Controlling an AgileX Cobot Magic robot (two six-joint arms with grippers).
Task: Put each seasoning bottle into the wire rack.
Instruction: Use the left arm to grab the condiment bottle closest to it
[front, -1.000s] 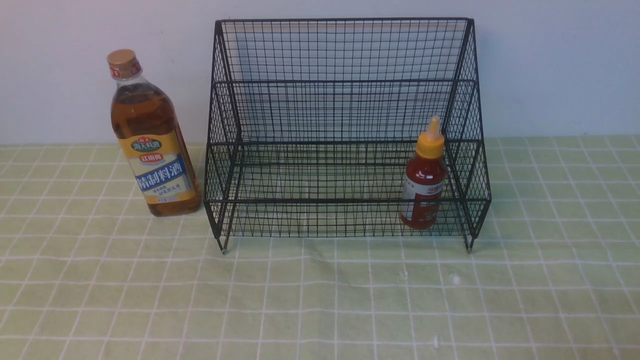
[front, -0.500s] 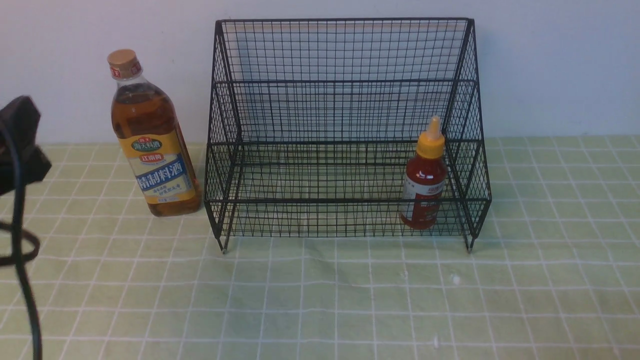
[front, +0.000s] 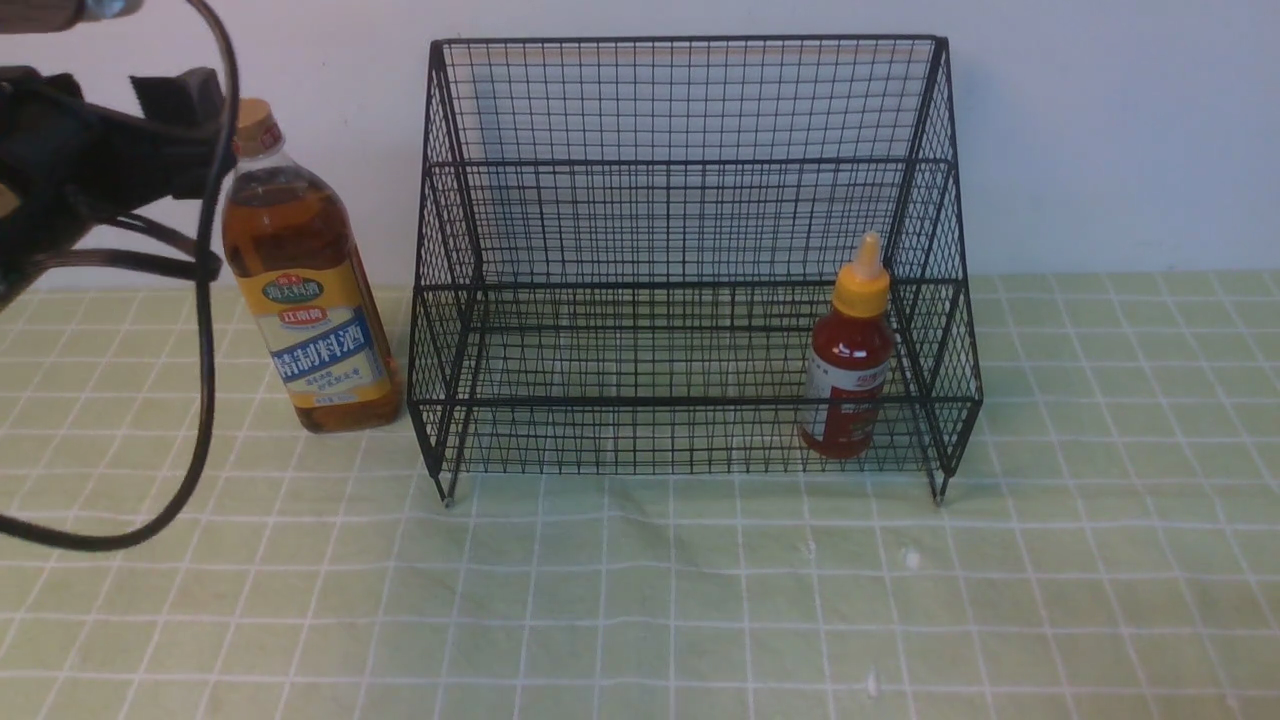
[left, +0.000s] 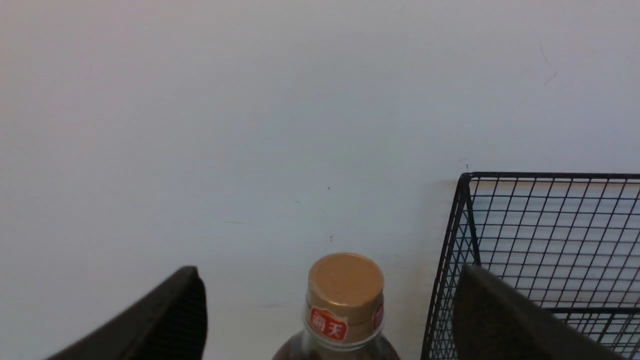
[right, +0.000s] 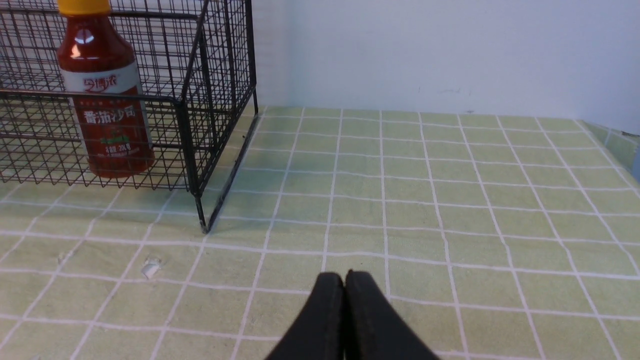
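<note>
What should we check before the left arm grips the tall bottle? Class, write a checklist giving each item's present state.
1. Left gripper open: ok.
2. Tall bottle upright, outside the wire rack: ok.
3. Left gripper level with the bottle's cap: ok.
4. Rack space free to the left of the red-sauce bottle: ok.
5. Right gripper shut, away from the rack: ok.

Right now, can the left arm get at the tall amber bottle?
Probably yes. The left gripper is open at cap height, the tall amber bottle framed between its fingers with nothing in the way. The wire rack stands close beside it and may crowd one finger.
</note>
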